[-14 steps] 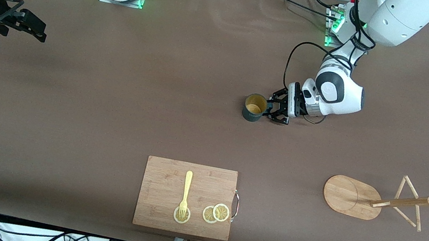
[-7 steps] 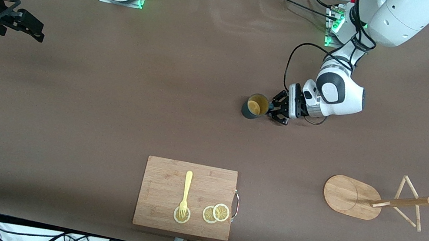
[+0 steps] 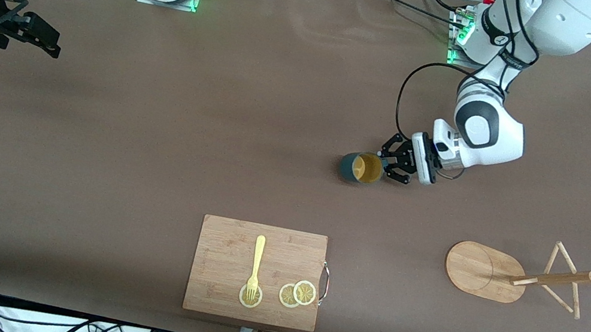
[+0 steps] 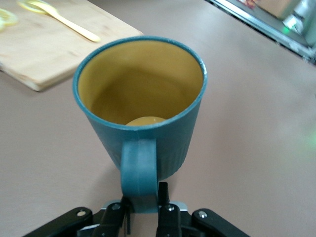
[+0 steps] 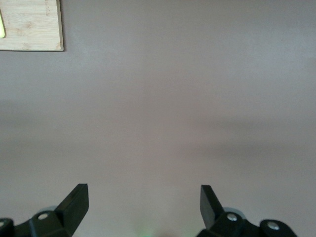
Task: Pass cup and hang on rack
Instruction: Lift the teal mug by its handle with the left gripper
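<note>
A rectangular wooden cutting board with metal handle (image 3: 256,272) lies on the brown tabletop (image 3: 155,135), carrying a yellow plastic fork (image 3: 255,267) and three lemon slices (image 3: 298,294), nearer the front camera than the left end effector (image 3: 391,166)

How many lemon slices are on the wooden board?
3. All lie on the cutting board at its edge nearest the front camera: one lemon slice under the fork's tines, and two overlapping slices beside the board's metal handle. None seems hidden.
</note>
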Motion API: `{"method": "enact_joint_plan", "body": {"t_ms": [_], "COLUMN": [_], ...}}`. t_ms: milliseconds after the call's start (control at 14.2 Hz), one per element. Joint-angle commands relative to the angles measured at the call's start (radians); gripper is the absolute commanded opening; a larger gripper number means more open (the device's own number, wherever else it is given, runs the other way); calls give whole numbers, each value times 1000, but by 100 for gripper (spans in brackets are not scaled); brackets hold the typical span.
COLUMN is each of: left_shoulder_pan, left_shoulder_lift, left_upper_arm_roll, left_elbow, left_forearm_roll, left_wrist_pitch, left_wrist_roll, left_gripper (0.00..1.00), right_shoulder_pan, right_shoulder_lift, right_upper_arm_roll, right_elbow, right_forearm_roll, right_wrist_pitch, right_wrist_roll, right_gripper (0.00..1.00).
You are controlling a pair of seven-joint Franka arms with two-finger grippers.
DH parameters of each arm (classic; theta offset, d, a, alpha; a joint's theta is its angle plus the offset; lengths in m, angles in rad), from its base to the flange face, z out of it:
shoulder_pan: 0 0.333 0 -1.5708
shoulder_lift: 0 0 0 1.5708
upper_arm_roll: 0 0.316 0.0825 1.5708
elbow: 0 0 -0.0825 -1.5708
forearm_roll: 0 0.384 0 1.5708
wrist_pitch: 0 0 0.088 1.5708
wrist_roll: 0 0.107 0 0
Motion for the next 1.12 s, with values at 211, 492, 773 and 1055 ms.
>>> {"method": "enact_joint_plan", "body": {"t_ms": [211, 492, 773, 1055], "left_shoulder_pan": [157, 295, 400, 467], "left_shoulder_lift": [-155, -202, -199, -179], "left_upper_arm_roll": [-4, -2, 13, 47], "left_elbow": [-11, 93, 227, 243], "left_forearm_roll": [247, 463, 565, 545], "left_wrist_pitch": [-207, -452, -673, -787], "left_wrist_roll": [-557, -973, -1299, -1485], "left_gripper": [0, 0, 0, 0], "right_shoulder_pan": [-7, -7, -7, -7], "right_shoulder_lift": [-7, -5, -5, -5], "right_upper_arm_roll": [-12, -13, -15, -18], "right_elbow": [11, 11, 11, 11], "right_forearm_roll": [-4, -4, -4, -3], "right_wrist_pitch": [-8, -4, -4, -3], "right_wrist_roll": [1, 1, 1, 1], "right_gripper": [100, 100, 100, 100]}}
